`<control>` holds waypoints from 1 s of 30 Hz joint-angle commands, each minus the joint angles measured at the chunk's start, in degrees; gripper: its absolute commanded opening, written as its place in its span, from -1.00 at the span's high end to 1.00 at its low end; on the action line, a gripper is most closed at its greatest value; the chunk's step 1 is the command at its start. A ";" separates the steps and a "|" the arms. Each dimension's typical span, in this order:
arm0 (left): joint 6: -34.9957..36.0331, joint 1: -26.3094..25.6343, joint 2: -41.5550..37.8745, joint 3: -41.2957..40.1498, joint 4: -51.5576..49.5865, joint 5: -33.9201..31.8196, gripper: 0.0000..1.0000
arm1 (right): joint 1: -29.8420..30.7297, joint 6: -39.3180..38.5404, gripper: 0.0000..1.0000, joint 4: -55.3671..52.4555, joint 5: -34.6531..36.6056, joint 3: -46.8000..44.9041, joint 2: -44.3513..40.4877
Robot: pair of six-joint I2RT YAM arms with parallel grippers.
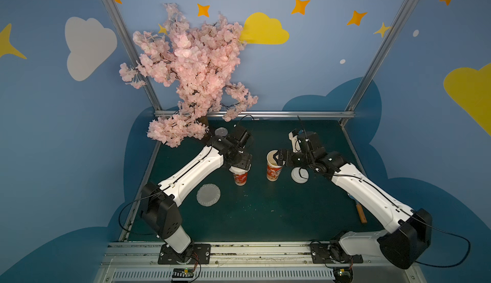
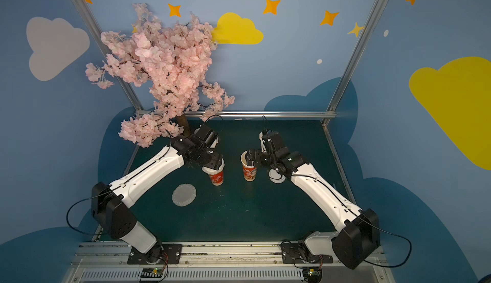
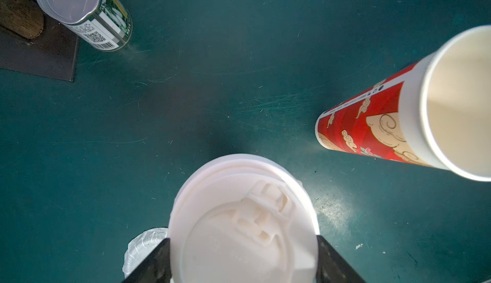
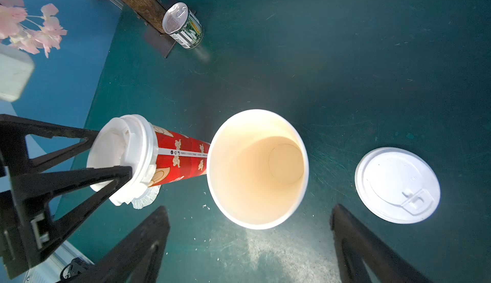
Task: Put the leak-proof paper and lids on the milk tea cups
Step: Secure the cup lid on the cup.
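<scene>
Left claw [image 3: 243,239]: jaws set fairly wide, pressed against opposite sides of the rim of a white domed lid [image 3: 233,215]. The lid sits on the mouth of the capped cup [image 4: 180,159]. I cannot tell whether it is pressed fully home. In both top views the claw hangs directly over this cup [image 1: 240,166].

Trapped paper sheet [image 4: 144,199]: caught between the lid and the cup mouth. Its crinkled translucent edge sticks out below the lid rim on one side.

Right claw [image 4: 249,208]: jaws at full spread, holding nothing. In the right wrist view the open cup [image 4: 257,167] stands upright ahead of the two fingers, roughly centred between them and not touched there. Its cream interior is uncovered. In a top view one finger overlaps the cup's rim on the right arm's side [image 1: 279,158]. Contact cannot be told.

Loose paper sheet [image 1: 208,194]: flat on the green table [image 1: 265,215], near the left forearm, nearer the front edge than the capped cup and well apart from both cups.

The two cups stand side by side, near each other but apart.

Second lid [image 4: 397,184]: flat on the table, just beside the open cup on the right arm's side. In the top views the right wrist partly hides it.

Tin can [image 3: 82,10]: upright towards the back left, beside the dark base plate and trunk of the blossom tree [image 1: 191,69]. It is well apart from both claws.
</scene>
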 commanded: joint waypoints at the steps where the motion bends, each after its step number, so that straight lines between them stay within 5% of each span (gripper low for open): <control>1: -0.98 0.13 2.46 -3.14 -4.82 2.97 -0.57 | 0.37 -0.91 -0.89 -0.53 0.01 2.01 0.63; 8: -0.84 0.03 2.07 -2.52 -4.52 3.53 -0.57 | 0.37 -3.06 -0.85 -0.61 -2.06 5.82 2.66; 18: -0.64 -0.11 2.05 -2.08 -4.21 3.37 -0.57 | -2.54 -6.95 -0.01 -1.77 -22.84 21.13 15.76; 30: -0.65 -0.14 2.41 -1.62 -3.61 3.52 -0.57 | -2.62 -10.22 -0.12 -10.30 -39.64 40.52 35.40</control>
